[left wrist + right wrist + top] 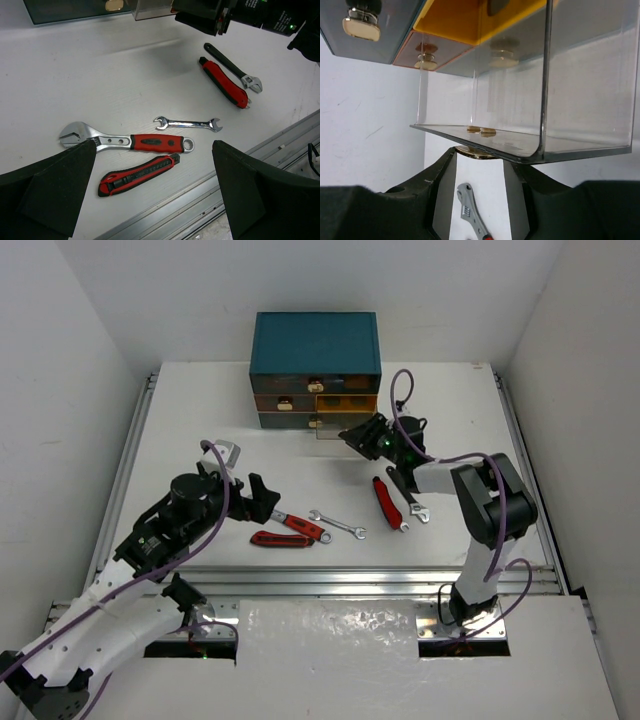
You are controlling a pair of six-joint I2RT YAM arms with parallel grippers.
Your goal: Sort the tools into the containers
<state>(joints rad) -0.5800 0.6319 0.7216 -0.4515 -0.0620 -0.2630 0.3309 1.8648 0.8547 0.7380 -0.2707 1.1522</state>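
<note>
Left gripper: jaws spread wide, holding nothing, hovering over the near-left part of the tabletop. Directly beneath it lies the red-handled adjustable wrench, flat, its head pointing left in the wrist view. A red-and-black handled tool lies just beside the wrench on the near side, not touching it. The silver spanner lies flat close to the wrench's handle end. Further right, a second red-and-black tool and a black adjustable wrench lie side by side, well apart from the first group. Right gripper: positioned at the front of the teal chest, where a clear-walled drawer stands pulled out. Its fingers are narrowed to either side of the drawer's pale knob; whether they actually clamp the knob cannot be told. All five tools rest on the tabletop, outside the drawers.
</note>
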